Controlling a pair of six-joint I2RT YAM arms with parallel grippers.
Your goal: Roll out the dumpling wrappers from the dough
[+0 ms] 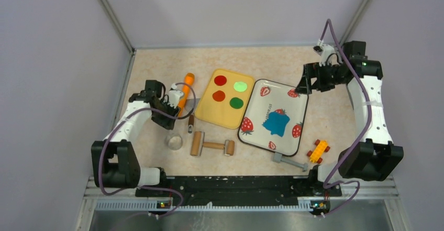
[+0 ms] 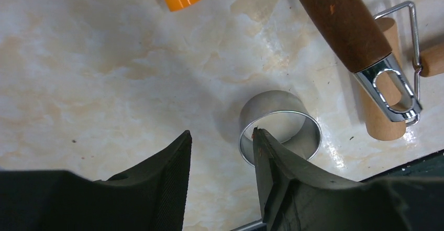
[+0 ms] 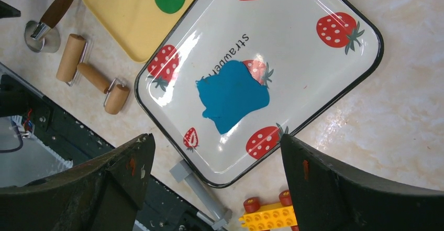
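Observation:
The dough (image 1: 276, 122) is a flat, ragged blue patch lying in the strawberry-print tray (image 1: 298, 105). In the right wrist view the dough (image 3: 233, 95) lies just beyond my fingers. Four dumpling wrappers are in view. My right gripper (image 1: 303, 84) hovers over the tray's far right corner; it (image 3: 217, 136) is wide open and holds nothing. My left gripper (image 1: 175, 99) sits beside the orange-handled tool (image 1: 186, 87). In its wrist view the left gripper (image 2: 222, 132) is open over bare table, and the metal ring cutter (image 2: 280, 126) stands just past its right finger.
A yellow tray (image 1: 209, 110) holds red and green dumpling wrappers. The wooden rolling pin (image 1: 212, 146), a brown-handled tool (image 2: 340, 21) and the ring cutter (image 1: 174, 141) lie left of centre. A grey tool (image 1: 289, 162) and a yellow toy car (image 1: 318, 151) sit near the front right.

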